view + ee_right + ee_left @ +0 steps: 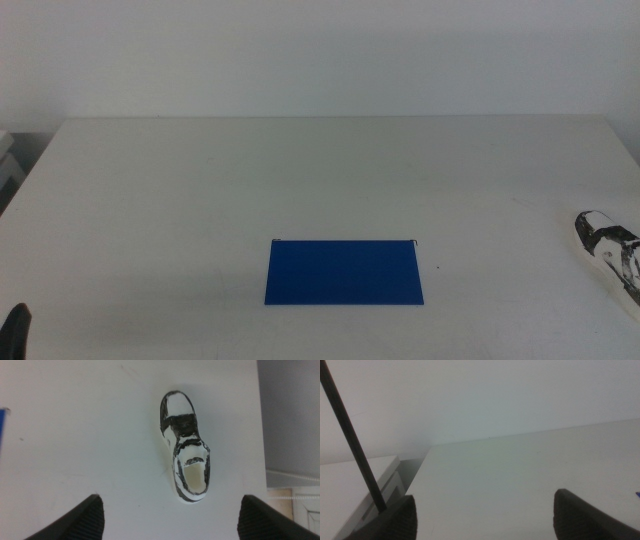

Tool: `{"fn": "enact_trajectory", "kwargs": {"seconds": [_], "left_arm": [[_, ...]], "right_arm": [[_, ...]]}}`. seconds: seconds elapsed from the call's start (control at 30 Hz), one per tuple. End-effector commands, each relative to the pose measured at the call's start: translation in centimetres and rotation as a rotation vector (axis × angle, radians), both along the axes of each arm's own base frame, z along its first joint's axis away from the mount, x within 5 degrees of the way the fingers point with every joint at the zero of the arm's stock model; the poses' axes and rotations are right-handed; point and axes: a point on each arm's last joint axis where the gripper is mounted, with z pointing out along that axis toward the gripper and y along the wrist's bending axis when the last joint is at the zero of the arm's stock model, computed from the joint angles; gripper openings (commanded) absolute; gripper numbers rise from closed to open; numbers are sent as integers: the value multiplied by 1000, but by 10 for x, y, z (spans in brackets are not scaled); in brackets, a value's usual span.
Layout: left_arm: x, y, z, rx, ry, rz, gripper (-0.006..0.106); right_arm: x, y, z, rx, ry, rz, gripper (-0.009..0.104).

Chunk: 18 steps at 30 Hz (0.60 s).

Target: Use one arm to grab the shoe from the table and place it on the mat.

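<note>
The shoe (pixel 611 252), white with black mottled patches, lies on the white table (pixel 300 180) at its right edge, partly cut off by the middle view. In the right wrist view the shoe (pixel 185 447) lies whole on the table, ahead of my open, empty right gripper (pixel 170 525), apart from its jaws. The blue mat (pixel 344 271) lies flat at the table's front centre; a sliver of it shows in the right wrist view (pixel 3 427). My left gripper (pixel 485 520) is open and empty, low at the table's front left corner (pixel 17 330).
The table's right edge (pixel 261 435) runs close beside the shoe, with floor beyond it. A white box-like object (pixel 8 160) stands off the table's left edge. A thin dark cable (pixel 350 435) crosses the left wrist view.
</note>
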Motion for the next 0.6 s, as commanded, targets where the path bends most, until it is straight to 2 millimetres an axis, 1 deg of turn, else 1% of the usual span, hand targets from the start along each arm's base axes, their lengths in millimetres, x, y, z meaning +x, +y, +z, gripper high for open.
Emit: {"fn": "enact_trajectory", "kwargs": {"seconds": [0.0,0.13,0.33,0.43,0.57], "left_arm": [[0,-1,6,-11,-83,-9,94],[0,-1,6,-11,-83,-9,94],[0,-1,6,-11,-83,-9,94],[0,-1,6,-11,-83,-9,94],[0,-1,6,-11,-83,-9,94]], "right_arm": [[17,-6,7,-44,-26,10,86],[41,-14,-11,-25,56,-21,86],[66,-28,-43,14,175,-81,86],[77,-34,-58,-14,220,-33,86],[93,-38,-73,-75,208,70,86]]}}
